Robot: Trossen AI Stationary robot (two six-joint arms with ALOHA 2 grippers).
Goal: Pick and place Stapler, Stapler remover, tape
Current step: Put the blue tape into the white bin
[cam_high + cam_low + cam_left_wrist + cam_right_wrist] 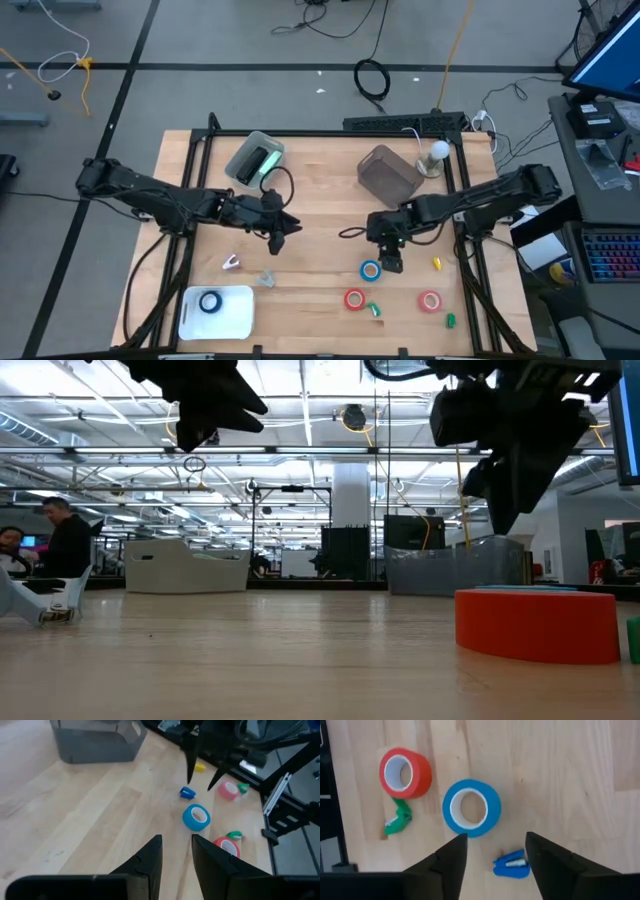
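A blue tape roll (471, 807) lies flat on the table, a red roll (405, 772) beside it and another red roll (430, 300) farther right. A second blue roll (210, 302) lies on the white tray (238, 318). A small blue stapler-like piece (511, 865) lies below my right gripper (495, 851), which is open, points steeply down and hangs above the table (510, 480). My left gripper (177, 855) hovers near the table's middle (285, 228), fingers slightly apart with nothing between them. A small white claw-shaped piece (232, 263) lies left of centre.
A grey bin (388, 172) stands at the back right and a clear container with a green object (255, 160) at the back left. Small green clips (375, 310) (450, 320), a yellow piece (437, 263) and a grey piece (266, 278) lie near the front.
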